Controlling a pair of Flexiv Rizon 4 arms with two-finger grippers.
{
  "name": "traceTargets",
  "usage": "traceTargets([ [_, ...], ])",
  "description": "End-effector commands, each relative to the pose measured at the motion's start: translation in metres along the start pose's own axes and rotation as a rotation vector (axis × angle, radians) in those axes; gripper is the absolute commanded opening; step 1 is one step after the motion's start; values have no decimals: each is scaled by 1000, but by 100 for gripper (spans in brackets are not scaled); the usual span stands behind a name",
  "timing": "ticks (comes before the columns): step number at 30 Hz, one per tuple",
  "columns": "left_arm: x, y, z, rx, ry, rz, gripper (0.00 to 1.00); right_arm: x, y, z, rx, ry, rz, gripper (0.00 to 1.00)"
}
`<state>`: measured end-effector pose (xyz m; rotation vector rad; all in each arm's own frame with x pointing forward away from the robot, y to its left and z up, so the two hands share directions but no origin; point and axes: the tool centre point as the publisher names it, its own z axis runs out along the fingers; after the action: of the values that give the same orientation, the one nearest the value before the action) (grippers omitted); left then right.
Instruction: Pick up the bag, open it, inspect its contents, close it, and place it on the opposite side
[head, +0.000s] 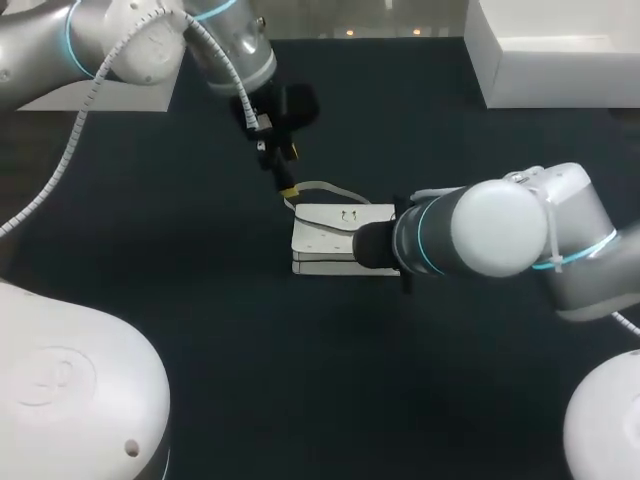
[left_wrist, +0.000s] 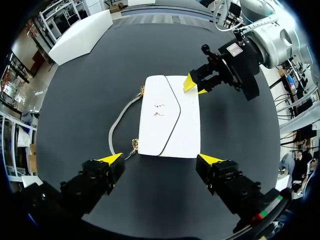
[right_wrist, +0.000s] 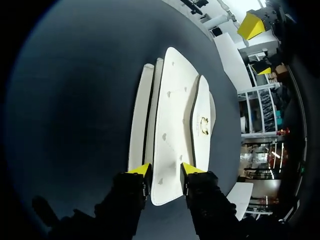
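A flat white bag (head: 335, 238) with a flap and a grey strap (head: 325, 187) lies in the middle of the dark table. My left gripper (head: 289, 190) hovers over the bag's strap end; in the left wrist view it (left_wrist: 161, 159) stands wide open above the bag (left_wrist: 167, 117), touching nothing. My right arm (head: 480, 230) comes in low from the right and hides its own fingers. In the right wrist view my right gripper (right_wrist: 166, 170) has its yellow tips apart, still closing, one on either side of the end of the bag (right_wrist: 172, 125). It also appears as the right gripper (left_wrist: 195, 86) at the bag's far corner.
A white box (head: 560, 60) stands at the back right of the table, and another white box (left_wrist: 80, 37) sits at the far edge on my left side. The strap (left_wrist: 117, 127) loops out onto the table beside the bag.
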<state>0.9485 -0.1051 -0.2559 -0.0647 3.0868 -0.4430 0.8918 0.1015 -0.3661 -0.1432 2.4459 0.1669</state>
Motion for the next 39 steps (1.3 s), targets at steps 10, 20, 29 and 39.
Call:
traceTargets([
  [10, 2, -2, 8, -14, -46, 15, 100, 5, 2, 7, -8, -58, 5, 0],
  [20, 17, -6, 15, 55, -221, 148, 100, 5, 7, 6, 5, -69, 13, 0],
  [29, 16, -6, 26, 35, -278, 165, 100, 5, 7, 6, 5, -69, 13, 0],
  [39, 16, -6, 26, 35, -278, 165, 100, 5, 7, 6, 5, -69, 13, 0],
])
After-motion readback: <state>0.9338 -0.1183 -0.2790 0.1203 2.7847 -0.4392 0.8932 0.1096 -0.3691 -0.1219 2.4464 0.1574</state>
